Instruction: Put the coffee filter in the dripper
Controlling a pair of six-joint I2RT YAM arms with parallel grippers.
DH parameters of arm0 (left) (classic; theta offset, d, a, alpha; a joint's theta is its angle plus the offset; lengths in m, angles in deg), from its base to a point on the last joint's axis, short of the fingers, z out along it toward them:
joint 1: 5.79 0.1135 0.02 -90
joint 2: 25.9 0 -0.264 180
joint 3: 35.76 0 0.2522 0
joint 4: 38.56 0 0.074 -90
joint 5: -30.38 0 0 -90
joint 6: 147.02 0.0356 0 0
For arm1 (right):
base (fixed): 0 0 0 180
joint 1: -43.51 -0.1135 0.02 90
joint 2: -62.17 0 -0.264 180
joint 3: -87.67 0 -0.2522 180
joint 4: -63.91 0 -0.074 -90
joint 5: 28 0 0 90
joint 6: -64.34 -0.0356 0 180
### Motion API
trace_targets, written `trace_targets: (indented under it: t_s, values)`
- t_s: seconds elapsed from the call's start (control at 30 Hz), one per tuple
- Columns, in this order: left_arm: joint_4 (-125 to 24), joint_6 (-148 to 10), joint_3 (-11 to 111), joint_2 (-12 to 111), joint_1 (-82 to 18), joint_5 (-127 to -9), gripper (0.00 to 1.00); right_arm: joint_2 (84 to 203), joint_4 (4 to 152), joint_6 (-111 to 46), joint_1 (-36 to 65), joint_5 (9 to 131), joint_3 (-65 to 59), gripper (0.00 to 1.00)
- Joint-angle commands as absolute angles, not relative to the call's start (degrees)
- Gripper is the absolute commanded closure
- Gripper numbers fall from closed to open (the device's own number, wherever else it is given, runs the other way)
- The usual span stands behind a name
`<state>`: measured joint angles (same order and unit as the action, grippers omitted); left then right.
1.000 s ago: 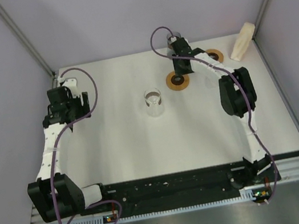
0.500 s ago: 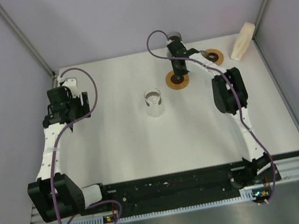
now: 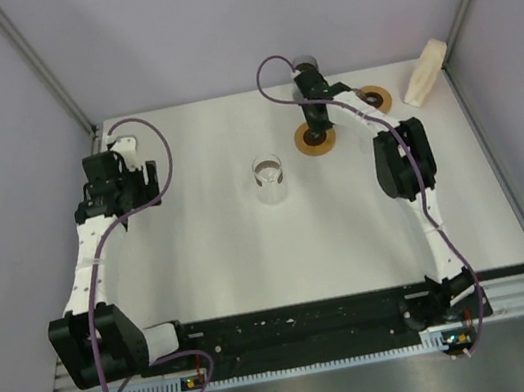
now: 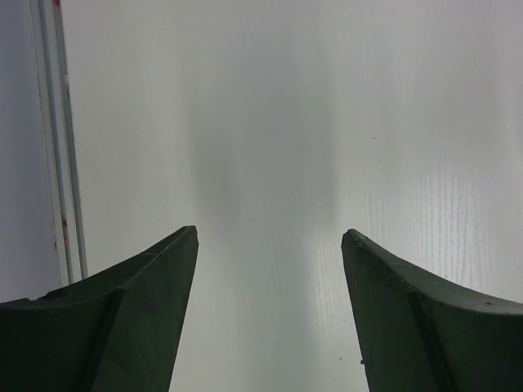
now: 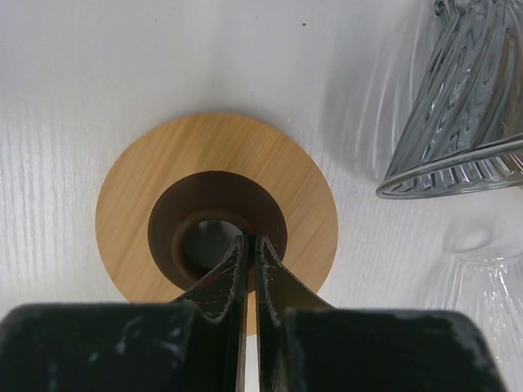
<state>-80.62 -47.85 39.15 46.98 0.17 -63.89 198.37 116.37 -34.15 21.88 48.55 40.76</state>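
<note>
The coffee filter (image 3: 425, 71), which I take to be the cream wedge by the far right corner of the surface (image 3: 212, 256), lies well to the right of the right tool (image 5: 249, 241) and slightly farther back. Its long axis runs diagonally from near-left to far-right. The right arm is much the nearer; the left tool (image 4: 270, 237) hangs over bare surface at the far left with its fingers wide apart and nothing between them. The right tool points down at a wooden ring (image 5: 139, 204), its fingers pressed together with the tips at the near edge of the ring's dark centre hole, and the thin wall of that centre is pinched between them. The ribbed glass dripper (image 5: 466, 106) stands just beside that ring, so the filter would have to travel leftward to reach it. A second wooden ring (image 3: 376, 97) sits between tool and filter. Compared with a second ago, the right tool's fingers have come together and its elbow has swung slightly left; the filter and left arm are unchanged.
</note>
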Motion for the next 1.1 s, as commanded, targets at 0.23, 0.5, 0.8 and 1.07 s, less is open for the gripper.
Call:
trace_targets:
  t_s: [0.23, 0.5, 0.8, 1.07]
  values:
    - [-88.16, -48.49, 51.37, 47.05, 0.1, -78.48, 0.24, 172.24, 104.32, -29.71, 20.66, 47.94, 29.55, 1.0]
    - [-89.94, -59.63, 66.15, 48.63, -9.46, -96.0, 0.08, 156.4, 95.7, -23.75, 10.22, 45.31, 19.53, 1.0]
    - [-87.21, -71.34, 71.87, 54.69, -19.41, -95.31, 0.12, 148.92, 88.57, -24.87, -1.65, 52.16, 13.45, 1.0]
    - [-84.67, -73.54, 70.12, 55.31, -19.59, -98.98, 0.31, 147.52, 87.87, -25.22, -3.77, 56.29, 13.36, 1.0]
